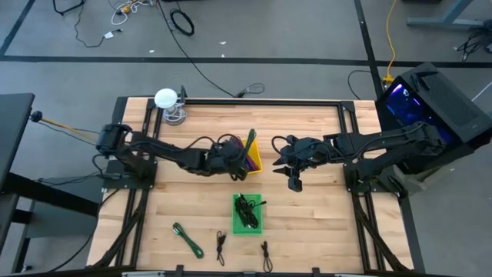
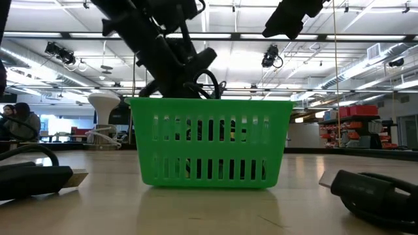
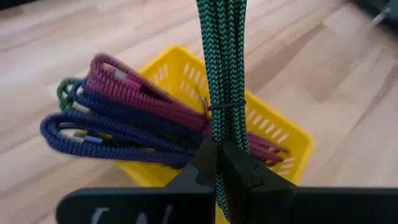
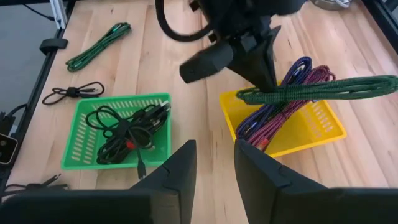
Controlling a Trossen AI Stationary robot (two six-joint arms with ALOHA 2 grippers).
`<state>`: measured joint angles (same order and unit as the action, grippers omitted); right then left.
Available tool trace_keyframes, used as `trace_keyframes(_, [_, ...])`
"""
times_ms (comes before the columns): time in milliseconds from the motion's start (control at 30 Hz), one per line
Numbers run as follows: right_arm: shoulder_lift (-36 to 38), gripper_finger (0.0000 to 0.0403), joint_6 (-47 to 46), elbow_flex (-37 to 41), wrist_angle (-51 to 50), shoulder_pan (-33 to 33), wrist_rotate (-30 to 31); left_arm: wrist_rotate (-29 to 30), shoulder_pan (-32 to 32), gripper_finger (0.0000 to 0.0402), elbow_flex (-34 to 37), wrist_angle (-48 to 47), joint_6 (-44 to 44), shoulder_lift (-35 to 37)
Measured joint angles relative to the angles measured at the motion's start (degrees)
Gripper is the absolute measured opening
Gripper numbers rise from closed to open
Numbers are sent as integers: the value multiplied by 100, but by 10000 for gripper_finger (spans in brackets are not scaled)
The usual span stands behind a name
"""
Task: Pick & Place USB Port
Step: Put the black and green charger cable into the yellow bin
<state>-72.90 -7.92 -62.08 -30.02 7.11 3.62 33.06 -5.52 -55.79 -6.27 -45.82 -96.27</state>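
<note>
The left gripper (image 4: 264, 59) has its jaws clamped on a braided green cable (image 3: 222, 56) bundled with a tie, held over the slotted yellow plastic basket (image 4: 311, 127), while the right gripper (image 4: 214, 168) hangs nearby, jaws apart.

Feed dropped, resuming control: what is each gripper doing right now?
Left gripper: shut on the green braided cable bundle, above the yellow plastic basket.
Right gripper: open, holding nothing.
</note>
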Motion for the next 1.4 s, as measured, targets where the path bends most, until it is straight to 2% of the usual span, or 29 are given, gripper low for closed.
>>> trace_keyframes(200, [0, 111, 1, -1, -73, 0, 0, 54, 20, 6, -1, 101, -144, -327])
trace_keyframes(567, [0, 111, 87, -1, -10, 0, 2, -41, -37, 6, -2, -173, -750, -509])
trace_keyframes(867, [0, 111, 90, -2, -1, 0, 2, -170, -119, 20, -2, -178, -755, -509])
trace_keyframes(1067, [0, 111, 94, 0, -2, 0, 2, 32, -184, 39, -2, -13, -563, -509])
trace_keyframes(1400, [0, 111, 155, 0, -2, 0, 2, 0, -206, 59, -2, 17, -605, -507])
